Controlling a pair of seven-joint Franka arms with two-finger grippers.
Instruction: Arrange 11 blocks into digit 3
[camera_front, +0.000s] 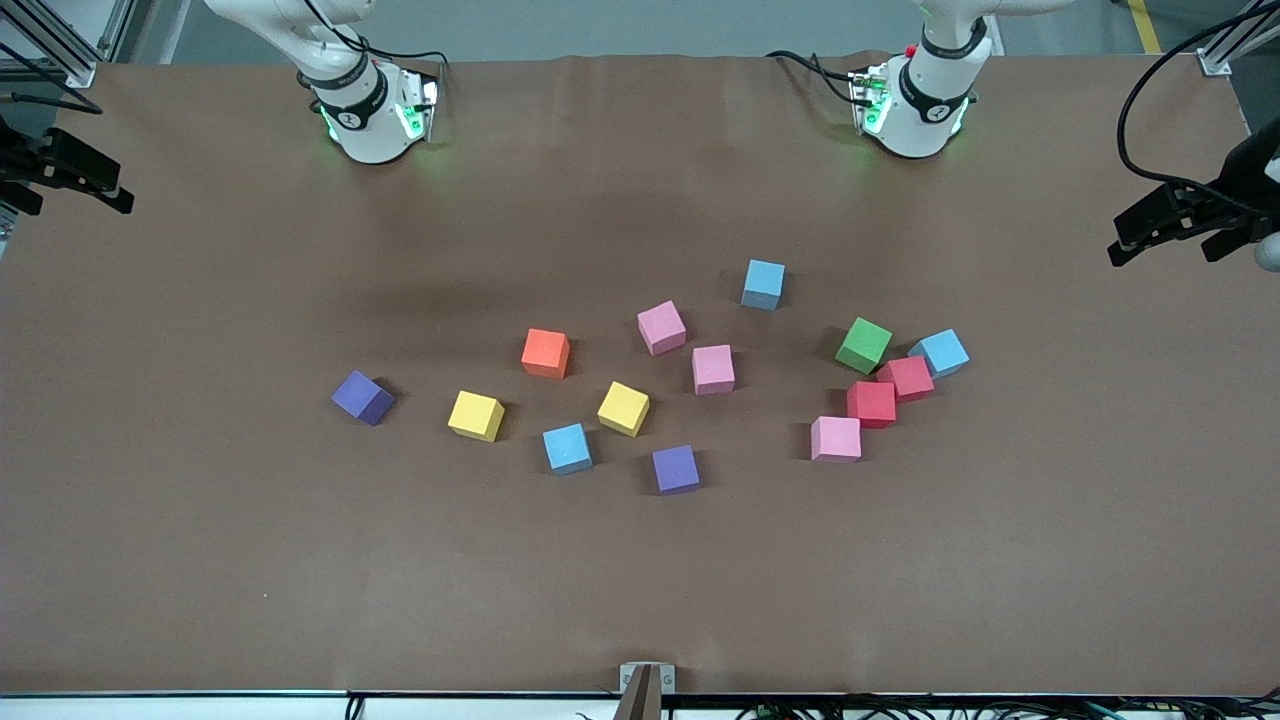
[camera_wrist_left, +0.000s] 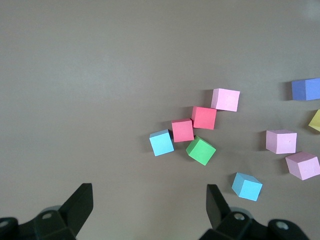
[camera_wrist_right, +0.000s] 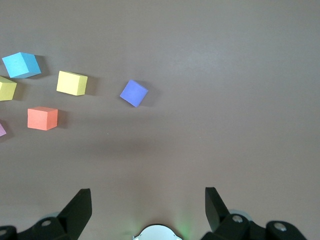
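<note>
Holding both my left gripper and right gripper released, I note the red-pink-green cluster of blocks lies nearest my left arm's end of the table.

Two white arm bases at frame top, black ring bands, green lights glowing, black cables trailing. Black wedge-shaped fingers at lower edge of wrist views.

Left wrist view: yellow foam cube and purple foam cube cut by frame edge. Right wrist view: pink foam cube barely showing, second yellow cube clipped.
</note>
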